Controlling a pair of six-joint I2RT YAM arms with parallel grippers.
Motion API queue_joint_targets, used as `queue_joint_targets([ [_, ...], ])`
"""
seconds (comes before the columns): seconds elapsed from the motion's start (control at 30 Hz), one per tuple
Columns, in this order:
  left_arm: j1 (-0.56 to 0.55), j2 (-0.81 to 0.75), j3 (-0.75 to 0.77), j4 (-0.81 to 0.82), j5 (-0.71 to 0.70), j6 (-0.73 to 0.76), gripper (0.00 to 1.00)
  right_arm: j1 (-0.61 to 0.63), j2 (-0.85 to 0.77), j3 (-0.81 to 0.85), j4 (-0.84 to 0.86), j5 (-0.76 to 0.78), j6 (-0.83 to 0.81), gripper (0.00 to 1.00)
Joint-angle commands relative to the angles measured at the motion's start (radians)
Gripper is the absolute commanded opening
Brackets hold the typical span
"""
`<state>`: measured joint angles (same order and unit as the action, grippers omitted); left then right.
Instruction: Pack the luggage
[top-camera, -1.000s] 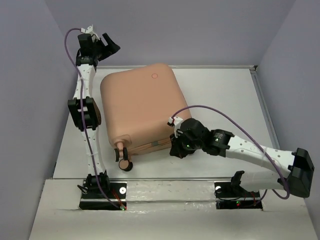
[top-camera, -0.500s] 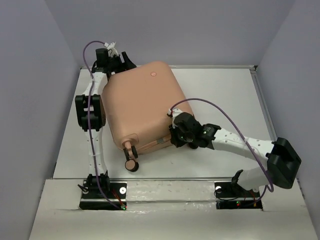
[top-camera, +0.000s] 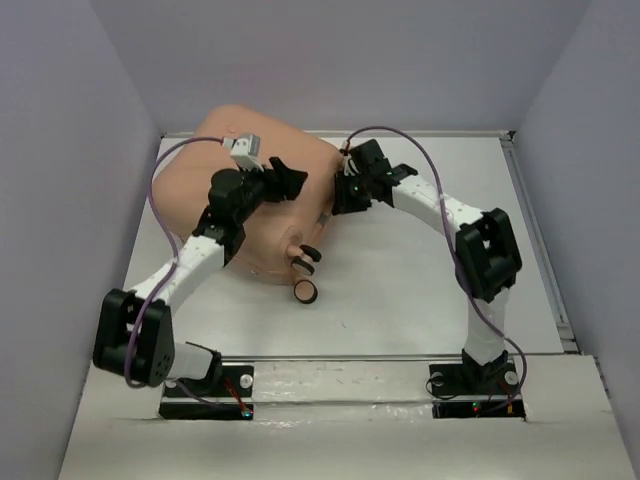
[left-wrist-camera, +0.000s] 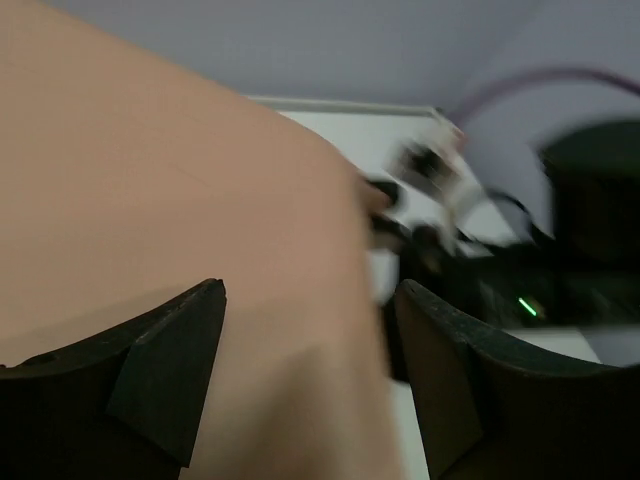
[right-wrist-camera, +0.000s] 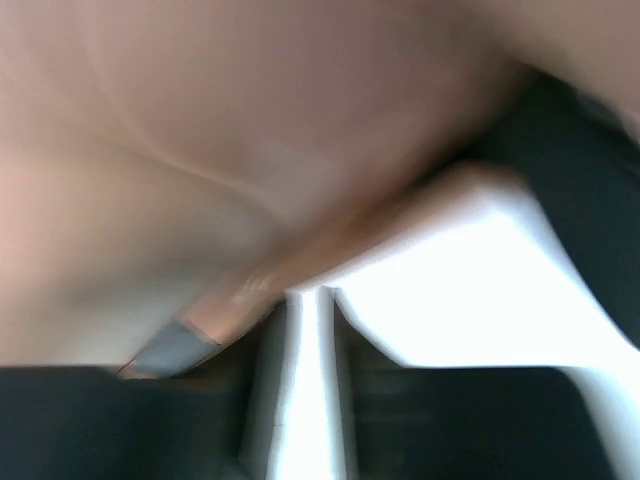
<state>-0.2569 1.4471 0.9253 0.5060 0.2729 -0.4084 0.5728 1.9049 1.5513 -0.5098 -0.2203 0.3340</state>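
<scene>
The peach-pink luggage (top-camera: 215, 140) is closed and lies flat at the back left of the table, its wheels (top-camera: 305, 292) pointing toward the front right. My left gripper (top-camera: 292, 177) is open over the upper shell; in the left wrist view the shell (left-wrist-camera: 150, 180) fills the space under the spread left gripper (left-wrist-camera: 310, 300). My right gripper (top-camera: 340, 195) is against the luggage's right edge. The right wrist view is blurred: the shell (right-wrist-camera: 250, 100) is close above, and the right gripper (right-wrist-camera: 310, 300) shows only a narrow slit between its fingers, holding nothing I can see.
The white table (top-camera: 420, 280) stretches right and forward of the luggage. Grey-lilac walls enclose the left, back and right sides. The right arm (left-wrist-camera: 480, 270) with its purple cable shows blurred beyond the shell in the left wrist view.
The luggage has swung from lying flat mid-table to lying flat, turned, at the back left. The left arm moved across over its shell; the right gripper moved from the front edge back to the right edge.
</scene>
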Motion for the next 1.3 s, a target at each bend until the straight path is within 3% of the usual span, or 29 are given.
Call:
queue_joint_targets([
  [0.0, -0.137, -0.179, -0.414, -0.294, -0.006, -0.19, 0.81, -0.002, 0.184, 0.335, 0.399, -0.198, 0.166, 0.51],
  [0.07, -0.194, -0.39, -0.474, -0.328, -0.017, -0.237, 0.81, -0.027, 0.22, 0.424, 0.361, -0.156, 0.198, 0.69],
  [0.13, -0.202, -0.514, -0.449, -0.404, -0.017, -0.245, 0.82, -0.054, 0.194, 0.426, 0.335, -0.102, 0.218, 0.79],
  [0.2, -0.2, -0.637, -0.349, -0.556, -0.075, -0.195, 0.87, -0.077, 0.136, 0.356, 0.318, -0.045, 0.208, 0.79],
  [0.27, -0.185, -0.622, -0.025, -0.698, -0.26, -0.112, 0.94, -0.077, -0.049, 0.217, 0.306, -0.008, 0.122, 0.77],
  [0.33, -0.157, -0.552, 0.134, -0.76, -0.3, -0.058, 0.96, -0.064, -0.148, 0.104, 0.298, -0.056, 0.109, 0.77],
  [0.4, -0.101, -0.444, 0.302, -0.817, -0.278, -0.017, 0.98, 0.023, -0.284, -0.07, 0.298, -0.134, 0.03, 0.84],
  [0.47, -0.05, -0.394, 0.355, -0.814, -0.213, -0.012, 0.99, 0.09, -0.341, -0.16, 0.303, -0.221, -0.094, 0.92],
  [0.6, 0.033, -0.386, 0.394, -0.793, -0.161, -0.018, 0.99, 0.162, -0.354, -0.237, 0.297, -0.257, -0.229, 1.0],
  [0.8, 0.1, -0.389, 0.36, -0.828, -0.089, 0.014, 0.99, 0.173, -0.235, -0.12, 0.231, -0.297, -0.456, 1.0],
  [1.03, 0.134, -0.424, 0.305, -0.863, -0.123, 0.074, 0.99, 0.191, -0.118, 0.044, 0.117, -0.12, -0.604, 1.0],
  [1.27, 0.171, -0.432, 0.285, -0.874, -0.113, 0.1, 0.99, 0.226, 0.001, 0.168, 0.01, -0.286, -0.676, 1.0],
])
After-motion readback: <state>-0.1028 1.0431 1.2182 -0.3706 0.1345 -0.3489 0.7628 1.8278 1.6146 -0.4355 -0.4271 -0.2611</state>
